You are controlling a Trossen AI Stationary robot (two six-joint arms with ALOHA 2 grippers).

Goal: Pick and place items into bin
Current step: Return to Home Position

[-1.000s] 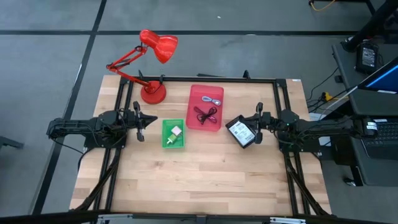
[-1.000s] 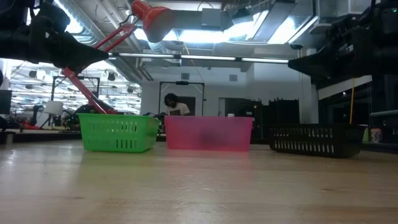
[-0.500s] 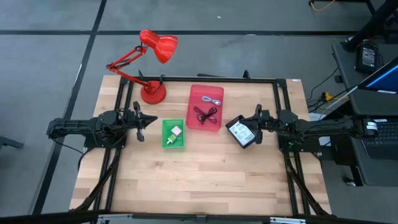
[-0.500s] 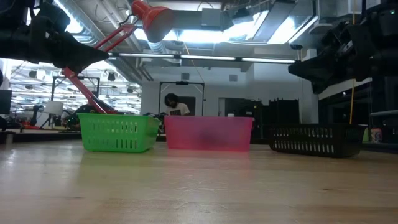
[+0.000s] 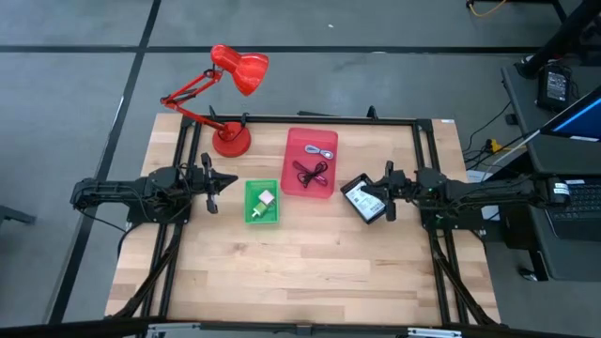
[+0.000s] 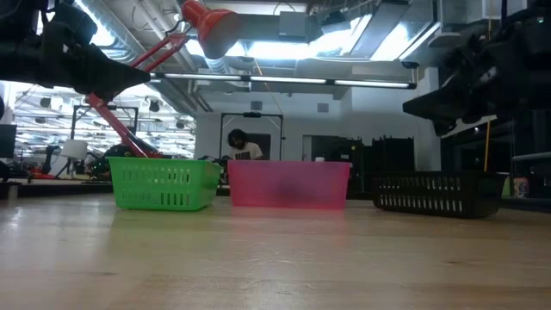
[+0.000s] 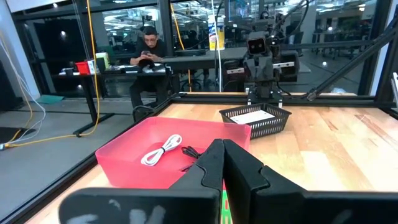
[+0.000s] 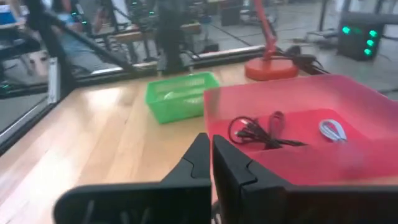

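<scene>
My left gripper (image 5: pixel 228 182) is shut and level, holding nothing, left of the green bin (image 5: pixel 249 214), where a white packet (image 5: pixel 267 198) and a tiny green piece (image 5: pixel 256 210) lie. The red bin (image 5: pixel 329 178) holds a blue-grey coiled cable (image 5: pixel 321 150) and black and maroon cables (image 5: pixel 310 172). My right gripper (image 5: pixel 378 186) is shut and empty above the black basket's (image 5: pixel 349 184) right side; a white packet (image 5: pixel 364 199) lies in that basket. In the right wrist view the shut fingers (image 8: pixel 209 144) point at the red bin (image 8: pixel 348 87).
A red desk lamp (image 5: pixel 235 70) stands with its base (image 5: pixel 231 140) at the table's far left. Black frame rails (image 5: pixel 310 119) run along the far edge and both sides. Bare wood (image 5: pixel 300 272) fills the near half. A person (image 7: pixel 147 53) sits at a desk beyond the table.
My right gripper has tipped its fingers somewhat downward and rolled slightly, staying above the black basket and staying shut.
</scene>
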